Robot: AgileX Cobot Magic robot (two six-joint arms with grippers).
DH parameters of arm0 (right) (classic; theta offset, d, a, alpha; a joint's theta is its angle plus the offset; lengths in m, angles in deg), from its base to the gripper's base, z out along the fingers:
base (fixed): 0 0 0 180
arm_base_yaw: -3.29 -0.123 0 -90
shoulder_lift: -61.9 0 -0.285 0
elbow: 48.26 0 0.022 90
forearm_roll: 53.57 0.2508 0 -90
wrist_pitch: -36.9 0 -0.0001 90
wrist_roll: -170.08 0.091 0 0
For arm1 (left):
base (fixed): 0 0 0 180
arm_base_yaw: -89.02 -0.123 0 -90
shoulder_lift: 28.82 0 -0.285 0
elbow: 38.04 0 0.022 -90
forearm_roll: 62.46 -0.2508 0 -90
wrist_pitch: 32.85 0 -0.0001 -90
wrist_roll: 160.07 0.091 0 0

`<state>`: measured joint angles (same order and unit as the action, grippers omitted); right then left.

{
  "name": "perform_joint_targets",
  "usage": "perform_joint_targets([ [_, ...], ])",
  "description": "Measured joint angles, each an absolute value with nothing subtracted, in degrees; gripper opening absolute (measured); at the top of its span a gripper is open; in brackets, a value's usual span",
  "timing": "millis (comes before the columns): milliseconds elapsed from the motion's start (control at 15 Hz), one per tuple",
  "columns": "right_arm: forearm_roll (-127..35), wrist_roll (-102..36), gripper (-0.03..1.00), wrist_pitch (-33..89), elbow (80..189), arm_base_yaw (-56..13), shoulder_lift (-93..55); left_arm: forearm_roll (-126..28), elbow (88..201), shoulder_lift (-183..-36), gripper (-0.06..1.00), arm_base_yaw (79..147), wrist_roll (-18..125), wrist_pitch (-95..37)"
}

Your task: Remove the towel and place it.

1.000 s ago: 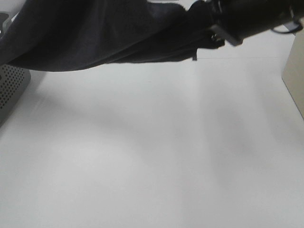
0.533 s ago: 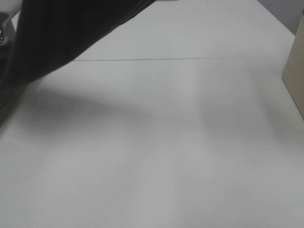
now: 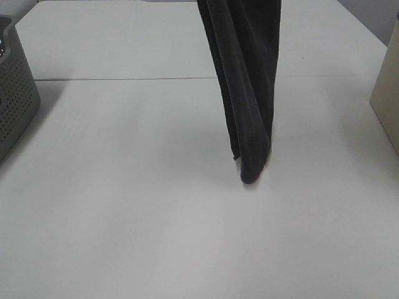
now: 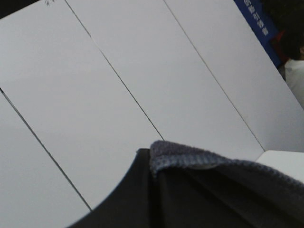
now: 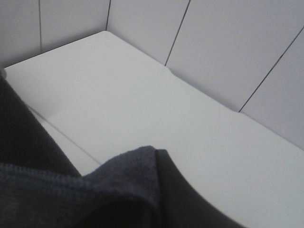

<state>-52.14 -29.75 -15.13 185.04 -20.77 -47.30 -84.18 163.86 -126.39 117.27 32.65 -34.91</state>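
1. The white table point(image 3: 124, 218) fills the high view, with broad bare surface in front of and to both sides of the hanging cloth
2. The towel point(image 3: 246, 81) hangs straight down from above the top of the high view as a narrow, doubled column near the middle of the table. Its lower fold is at the surface or just above it, and I cannot tell whether it touches
3. The grey perforated basket point(image 3: 15, 99) stands at the left edge, well apart from the towel. A pale box point(image 3: 388, 93) sits at the right edge, also apart
4. The step in hand looks like lifting the towel and spreading it open between the grippers. To lay it down well afterwards, let the lower fold settle first, then carry the top away from that fold while lowering, so the cloth pays out flat and does not heap. Both held ends should come down level, clear of basket and box
5. In the left wrist view dark cloth with a hemmed edge point(image 4: 190, 159) fills the near part of the picture. In the right wrist view a bunched fold point(image 5: 71, 199) does the same
6. The left gripper and the right gripper are both shut, and the hang suggests a grip on the upper end
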Motion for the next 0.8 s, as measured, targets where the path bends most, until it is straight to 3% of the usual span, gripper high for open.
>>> perform_joint_targets([
  [333,-61.30,-24.93,0.01,-0.58,185.15,-20.77,-51.14,-79.08,164.38,-137.16,0.00,111.42,32.65,-57.71],
  [800,-65.49,-22.59,0.01,24.40,185.15,-20.49,-59.04,-73.29,182.54,-152.35,0.00,106.73,32.65,-61.38],
])
